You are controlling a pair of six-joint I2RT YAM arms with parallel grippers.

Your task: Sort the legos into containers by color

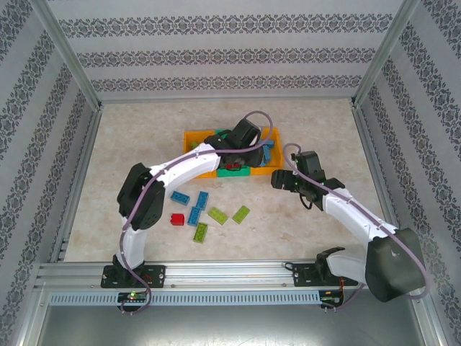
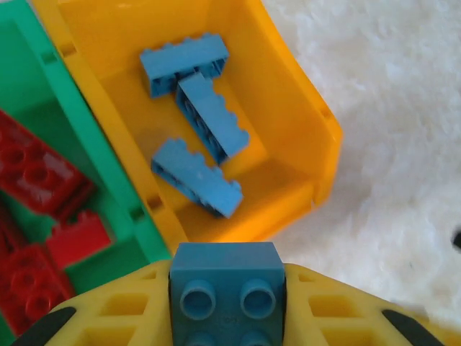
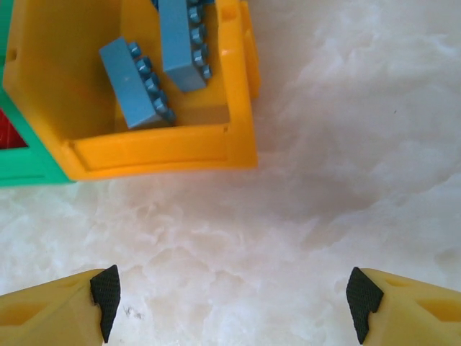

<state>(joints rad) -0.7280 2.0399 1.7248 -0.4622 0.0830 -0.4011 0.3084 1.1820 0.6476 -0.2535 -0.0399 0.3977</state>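
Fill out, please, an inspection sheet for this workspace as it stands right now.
Surface: pale marbled table, no spills seen.
Job's things: right orange bin holds three blue bricks; green bin holds red bricks; left orange bin, contents unclear; seven loose legos lie in front of the bins: three blue, three lime green, one red.
Clutter: nothing seen.
Grippers: left gripper shut on a held blue brick by the right orange bin's rim; right gripper open over bare table near that bin.
Cables: left cable arches over the bins; right cable loops at the wrist.
Surroundings: patterned walls, aluminium frame.
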